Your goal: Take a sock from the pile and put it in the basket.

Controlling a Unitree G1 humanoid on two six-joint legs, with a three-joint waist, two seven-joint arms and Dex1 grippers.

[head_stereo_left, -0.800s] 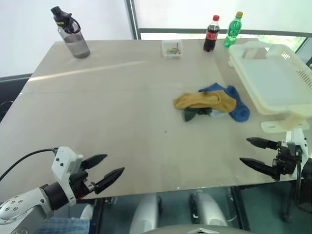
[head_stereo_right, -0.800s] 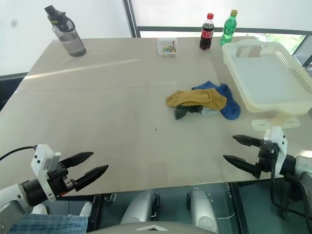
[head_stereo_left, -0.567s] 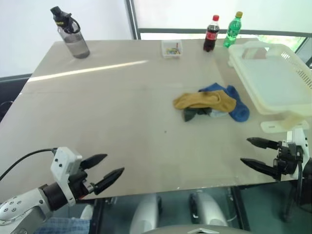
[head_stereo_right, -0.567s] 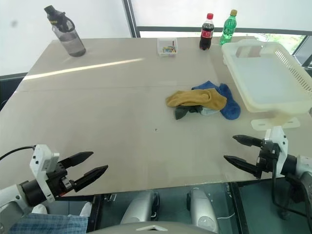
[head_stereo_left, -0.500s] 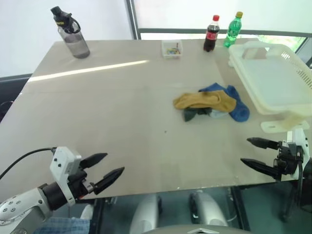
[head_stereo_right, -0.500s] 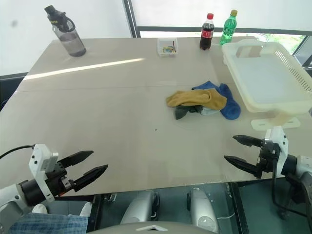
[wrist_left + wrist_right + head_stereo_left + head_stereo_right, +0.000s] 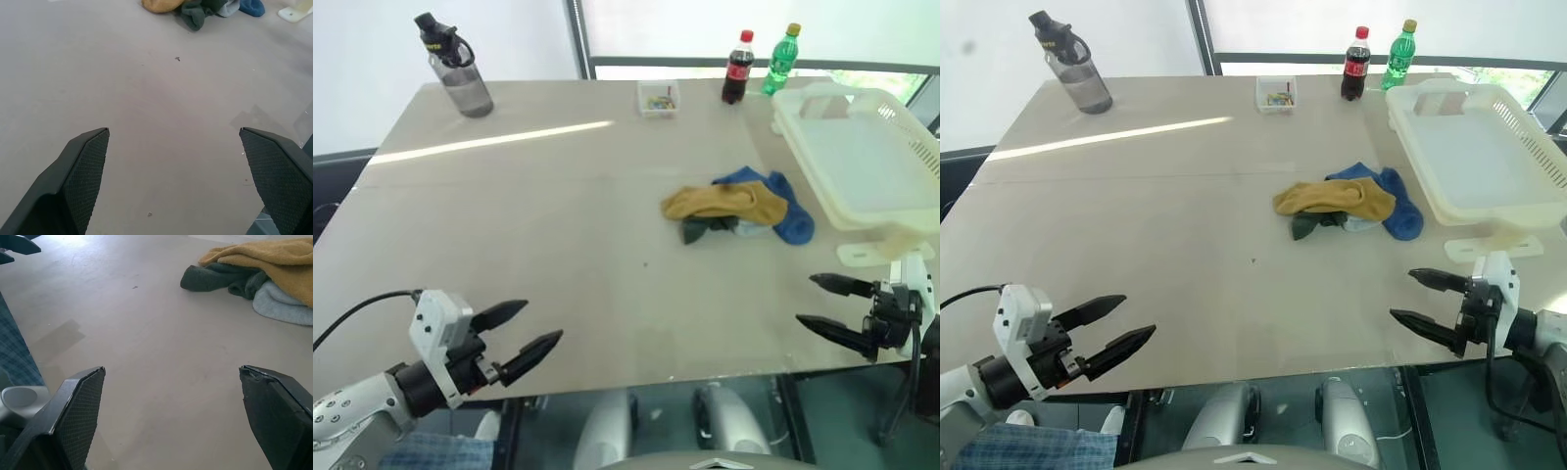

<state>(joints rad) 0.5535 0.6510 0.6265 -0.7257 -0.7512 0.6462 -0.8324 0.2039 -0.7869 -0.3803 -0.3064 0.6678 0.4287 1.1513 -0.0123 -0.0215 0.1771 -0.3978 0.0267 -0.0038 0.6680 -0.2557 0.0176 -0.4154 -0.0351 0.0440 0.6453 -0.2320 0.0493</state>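
Beige tabletop [image 7: 529,215] lies bare between my spread, empty left gripper [image 7: 521,336] and right gripper [image 7: 822,305] and the mustard-yellow knitted sock [image 7: 722,203] — right of centre, atop the small sock pile [image 7: 740,208]. Cream slotted plastic basket [image 7: 862,157] at right edge; two bottles [image 7: 759,65] behind.

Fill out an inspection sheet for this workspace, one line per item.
Surface: beige table, bare apart from the items listed below.
Job's things: mustard-yellow sock on top of the pile, beside the blue, grey and dark green ones; cream basket to the pile's right, nothing seen inside.
Clutter: grey water bottle, small clear box, cola bottle and green bottle along the far edge.
Grippers: left gripper and right gripper open, empty, at the near edge.
Cables: black cable by the left arm.
Surroundings: window behind the table.
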